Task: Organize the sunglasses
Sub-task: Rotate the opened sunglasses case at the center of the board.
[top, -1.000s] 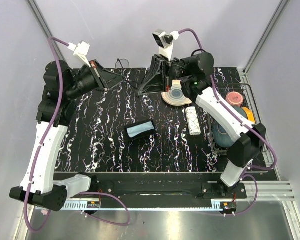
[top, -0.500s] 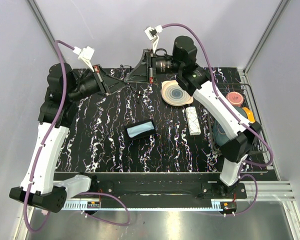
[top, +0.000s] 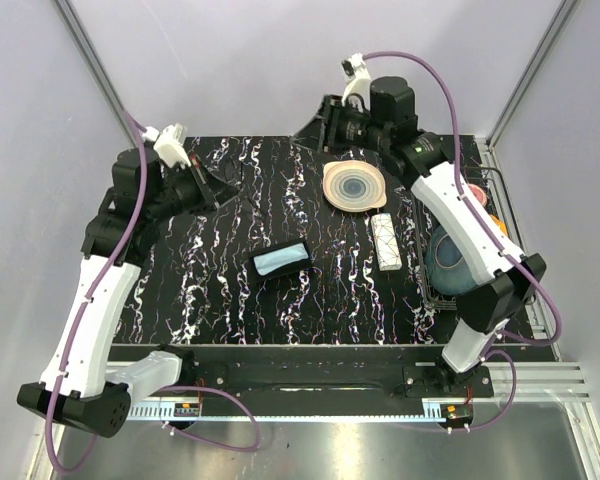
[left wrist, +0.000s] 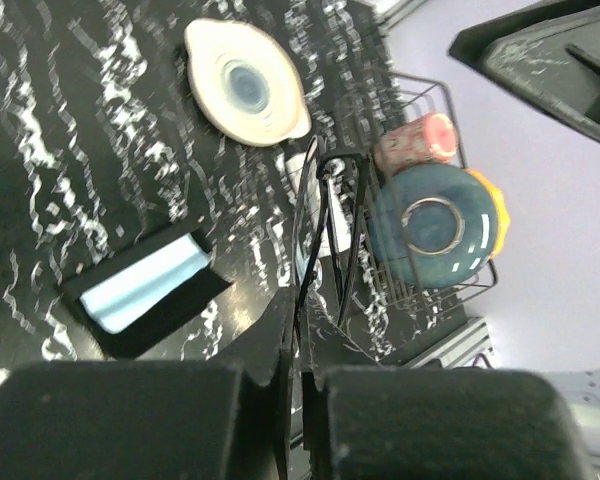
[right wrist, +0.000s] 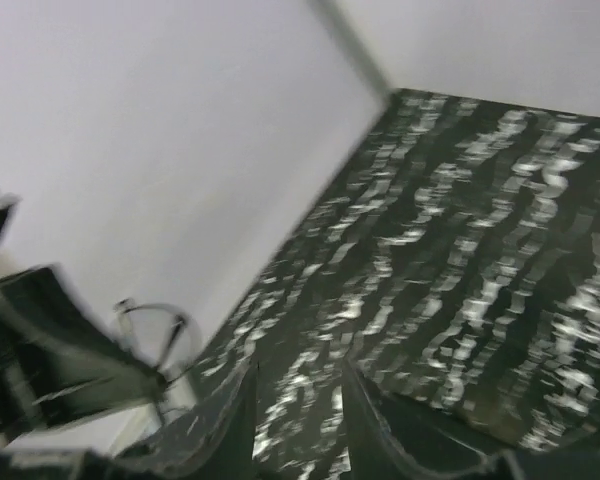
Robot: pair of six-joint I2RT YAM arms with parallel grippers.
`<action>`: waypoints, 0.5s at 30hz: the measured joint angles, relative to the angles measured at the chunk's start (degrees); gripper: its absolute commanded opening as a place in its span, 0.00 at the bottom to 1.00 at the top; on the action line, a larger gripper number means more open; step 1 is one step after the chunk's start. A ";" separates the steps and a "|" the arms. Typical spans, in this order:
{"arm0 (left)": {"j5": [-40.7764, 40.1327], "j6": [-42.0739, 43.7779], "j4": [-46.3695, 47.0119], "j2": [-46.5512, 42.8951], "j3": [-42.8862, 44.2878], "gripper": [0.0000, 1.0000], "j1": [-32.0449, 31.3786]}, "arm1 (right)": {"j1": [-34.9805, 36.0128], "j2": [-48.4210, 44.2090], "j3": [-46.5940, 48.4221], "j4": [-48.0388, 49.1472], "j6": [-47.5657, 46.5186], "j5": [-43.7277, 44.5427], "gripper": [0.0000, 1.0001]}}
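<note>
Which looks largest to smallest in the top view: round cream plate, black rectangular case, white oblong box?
1. round cream plate
2. black rectangular case
3. white oblong box, about as long as the case but far narrower

case [top: 281, 261] left of box [top: 386, 241], plate [top: 354, 186] behind box

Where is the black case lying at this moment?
In the top view the black case lies near the middle of the table, left of the white box and nearer to the arm bases than the plate.
</note>
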 measured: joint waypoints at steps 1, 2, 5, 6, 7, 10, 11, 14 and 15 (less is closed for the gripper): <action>-1.27 -0.26 -0.31 -0.70 -1.57 0.00 0.00 | -0.90 -0.85 -2.21 -0.44 -0.90 2.19 0.47; -2.36 -0.52 -0.94 -1.42 -3.32 0.00 0.00 | -1.55 -1.60 -4.63 -1.01 -1.88 4.17 0.47; -4.28 -2.08 -1.99 -2.91 -8.83 0.00 0.00 | -2.01 -0.72 -10.45 -2.67 -5.05 8.35 0.47; -4.57 -2.60 -1.81 -3.17 -10.51 0.00 0.00 | -1.88 0.46 -11.91 -2.86 -6.14 9.18 0.45; -4.83 -3.39 -1.66 -3.37 -12.68 0.00 0.00 | -1.81 1.84 -12.87 -3.08 -6.99 9.92 0.43; -5.33 -5.11 -1.77 -3.50 -18.01 0.00 0.00 | -1.62 8.31 -14.25 -3.85 -9.60 12.04 0.37; -5.33 -5.57 -1.77 -3.50 -19.47 0.00 0.00 | -1.60 10.78 -14.29 -3.98 -10.40 12.66 0.36; -5.38 -7.06 -1.70 -3.50 -22.32 0.00 0.00 | -1.62 17.59 -14.21 -4.15 -12.24 14.05 0.29; -5.42 -7.58 -1.57 -3.50 -22.80 0.00 0.00 | -1.60 19.15 -14.19 -4.22 -12.59 14.10 0.29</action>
